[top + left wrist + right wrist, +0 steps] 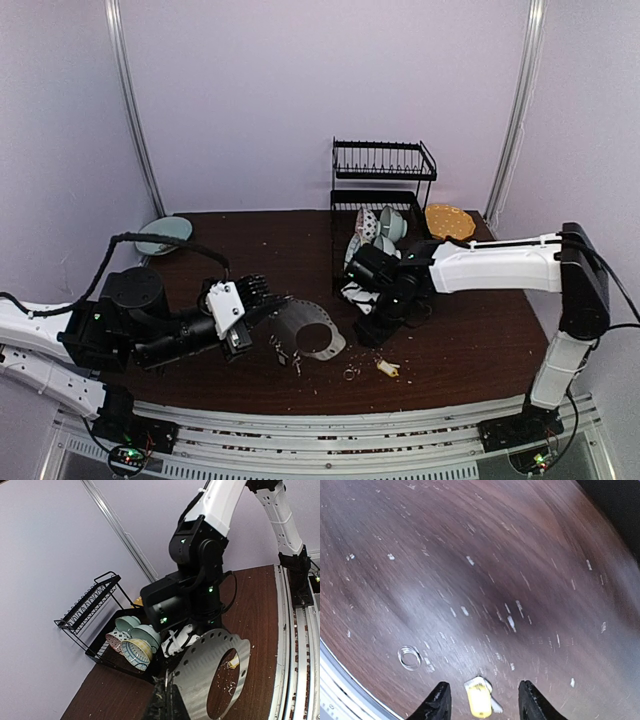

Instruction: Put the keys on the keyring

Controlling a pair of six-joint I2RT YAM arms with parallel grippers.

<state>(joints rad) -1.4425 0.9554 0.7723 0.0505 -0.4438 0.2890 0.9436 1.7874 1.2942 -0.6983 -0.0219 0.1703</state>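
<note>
The keys [480,698], a yellow oblong tag with a small silver key, lie flat on the brown table [485,560]. They also show in the top view [388,369] and through the hoop's hole in the left wrist view [233,662]. My right gripper [483,702] hovers over them, open, one finger on each side and touching nothing; in the top view it [372,335] points down. The keyring [316,335] is a wide flat grey metal hoop [215,675] with small holes along its rim. My left gripper [169,697] is shut on its edge, and small bits [284,350] dangle below.
A tiny loose metal ring [409,658] lies left of the keys [351,373]. A black dish rack [384,185] with several bowls [134,642] stands at the back, a yellow plate [448,221] beside it. A teal plate [163,236] sits back left. White crumbs dot the table.
</note>
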